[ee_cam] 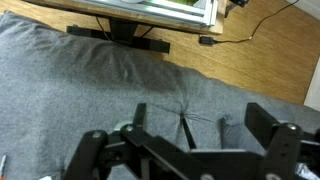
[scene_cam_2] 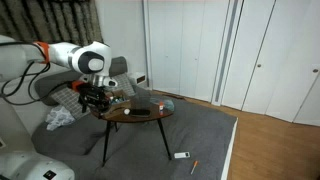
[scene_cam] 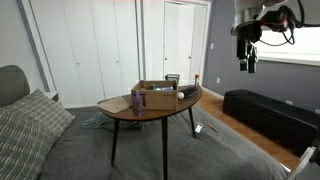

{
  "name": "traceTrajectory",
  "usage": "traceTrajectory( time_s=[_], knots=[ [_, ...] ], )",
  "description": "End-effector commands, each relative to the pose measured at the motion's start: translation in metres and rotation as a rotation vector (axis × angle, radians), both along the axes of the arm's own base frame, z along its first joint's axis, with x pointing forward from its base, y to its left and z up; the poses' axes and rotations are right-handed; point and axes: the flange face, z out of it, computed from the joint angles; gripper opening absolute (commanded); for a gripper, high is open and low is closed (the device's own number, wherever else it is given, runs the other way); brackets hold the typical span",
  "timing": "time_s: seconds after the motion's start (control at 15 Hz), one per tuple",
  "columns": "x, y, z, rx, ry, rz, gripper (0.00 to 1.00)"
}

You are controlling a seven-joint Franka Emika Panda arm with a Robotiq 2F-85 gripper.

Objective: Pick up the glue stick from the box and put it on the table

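The tan cardboard box (scene_cam: pixel 158 97) stands open in the middle of the dark wooden table (scene_cam: pixel 150 112); the table also shows in an exterior view (scene_cam_2: pixel 138 115). A small purple upright thing (scene_cam: pixel 137 100) stands at the box's front corner; I cannot tell whether it is the glue stick. My gripper (scene_cam: pixel 246 58) hangs off to the side of the table, apart from the box, and shows beside the table edge in an exterior view (scene_cam_2: pixel 95 98). In the wrist view the gripper (ee_cam: pixel 200 120) is open and empty over the grey mattress. Table and box are out of the wrist view.
A long black low bench (scene_cam: pixel 268 112) stands by the wall under a window. A grey couch with a checked pillow (scene_cam: pixel 30 125) is nearby. Small items lie on the grey mattress. White closet doors (scene_cam_2: pixel 195 45) stand behind, with a cable (ee_cam: pixel 240 38) on the wood floor.
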Motion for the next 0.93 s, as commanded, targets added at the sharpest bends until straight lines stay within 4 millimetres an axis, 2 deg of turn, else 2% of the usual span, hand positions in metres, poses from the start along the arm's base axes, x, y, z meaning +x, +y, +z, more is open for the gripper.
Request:
traceTrajectory(
  time_s=[0.0, 0.6, 0.73, 0.87],
  knots=[
    [0.000, 0.000, 0.000, 0.000, 0.001, 0.000, 1.00],
    [0.000, 0.000, 0.000, 0.000, 0.001, 0.000, 1.00],
    [0.013, 0.005, 0.005, 0.004, -0.040, -0.030, 1.00],
    [0.035, 0.025, 0.011, 0.027, -0.064, -0.025, 1.00]
  ],
)
